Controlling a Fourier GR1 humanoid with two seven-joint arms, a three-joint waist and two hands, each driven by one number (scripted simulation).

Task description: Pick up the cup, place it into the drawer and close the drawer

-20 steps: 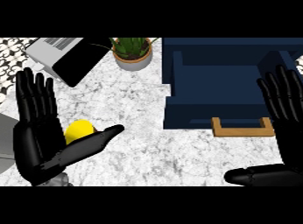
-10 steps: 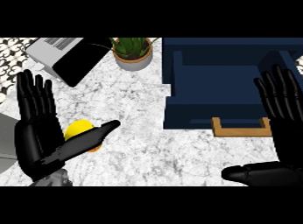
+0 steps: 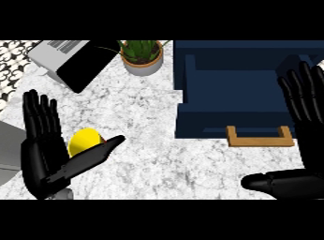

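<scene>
- The cup is seen on the marble counter at the left of the head view, lying just beside the left hand, in the gap between its raised fingers and its outstretched thumb.
- Only a rounded yellow part of the cup is shown, with a small reddish edge at its right side; the rest is hidden behind the thumb, so its long axis and whether it stands upright cannot be told.
- The left hand is held spread, fingers straight and pointing away from the robot, thumb angled out to the right across the front of the cup; nothing is pinched, and contact with the cup cannot be confirmed.
- The left hand is judged by far the nearer to the cup; the cup lies to the right of its palm, so a closing of thumb and fingers round it appears to be what the next move calls for.
- The right hand is shown spread too, fingers up at the right edge, overlapping the drawer in the view and well apart from the cup.
- The drawer, dark blue with a wooden handle, stands pulled open, to the right of the cup across bare counter.
- The cup is not yet lifted.
</scene>
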